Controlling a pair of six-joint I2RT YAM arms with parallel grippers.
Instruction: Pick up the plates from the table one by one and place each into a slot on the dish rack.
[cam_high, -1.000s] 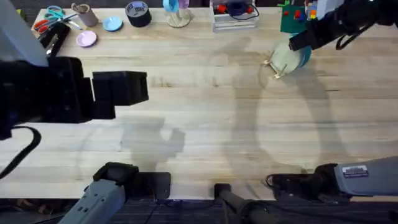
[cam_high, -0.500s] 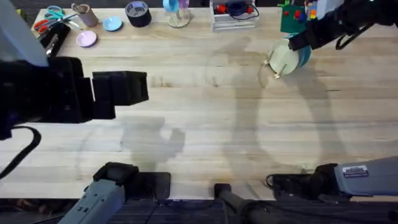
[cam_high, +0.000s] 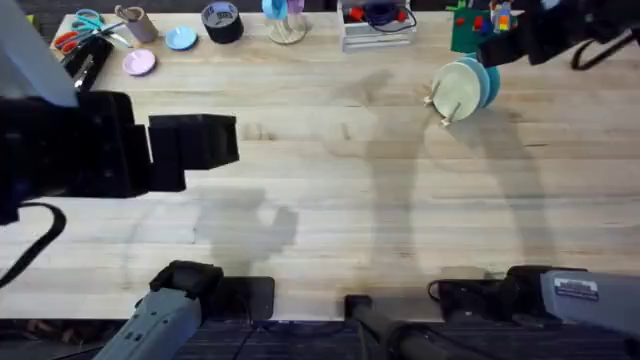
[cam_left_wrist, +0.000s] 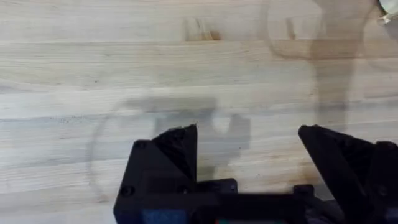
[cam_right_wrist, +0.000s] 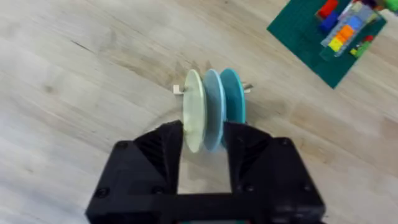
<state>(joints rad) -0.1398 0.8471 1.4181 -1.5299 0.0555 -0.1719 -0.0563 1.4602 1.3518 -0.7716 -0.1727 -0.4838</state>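
Observation:
The dish rack stands at the back right of the table. Three plates stand on edge in its slots: a pale yellow plate, a light blue plate and a teal plate. My right gripper hovers open just above and behind them, its fingers apart on either side of the plates and holding nothing. Raised high over the left of the table, my left gripper is open and empty above bare wood.
A green baseplate with coloured bricks lies just behind the rack. Along the back edge are scissors, a black tape roll, small pink and blue discs, and a clear box.
My right gripper has drawn back and up from the rack, leaving the plates standing in it. The left arm has not moved.

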